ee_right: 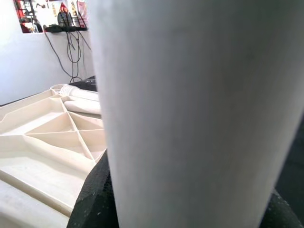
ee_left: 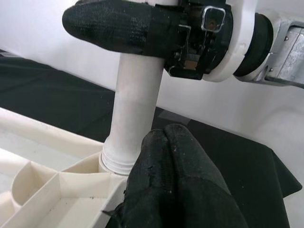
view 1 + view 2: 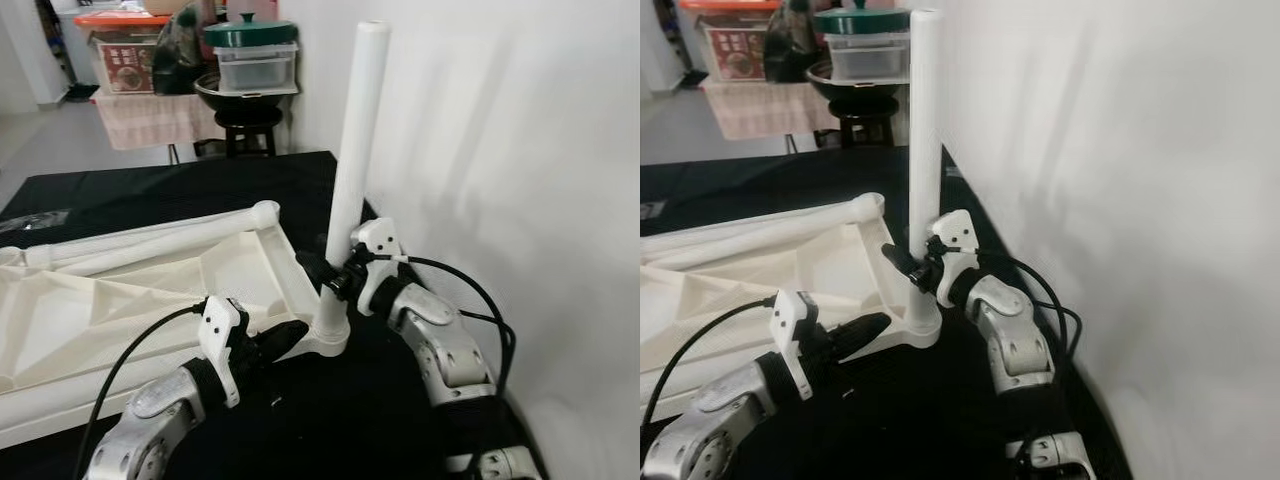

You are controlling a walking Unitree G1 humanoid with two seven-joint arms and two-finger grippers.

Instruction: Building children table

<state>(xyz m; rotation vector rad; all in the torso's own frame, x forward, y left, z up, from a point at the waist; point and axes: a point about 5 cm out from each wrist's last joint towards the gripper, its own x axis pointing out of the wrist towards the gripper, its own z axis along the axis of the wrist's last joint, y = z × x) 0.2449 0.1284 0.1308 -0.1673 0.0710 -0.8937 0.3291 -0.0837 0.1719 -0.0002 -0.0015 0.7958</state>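
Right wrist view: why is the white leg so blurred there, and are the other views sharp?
In the right wrist view the table leg stands too close to the lens and is out of focus; the left wrist view shows it sharp, with the left gripper slightly soft; both eye views are sharp and evenly lit.

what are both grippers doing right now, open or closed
Left gripper: jaws closed, tip at the tabletop's corner socket.
Right gripper: closed on the upright table leg.
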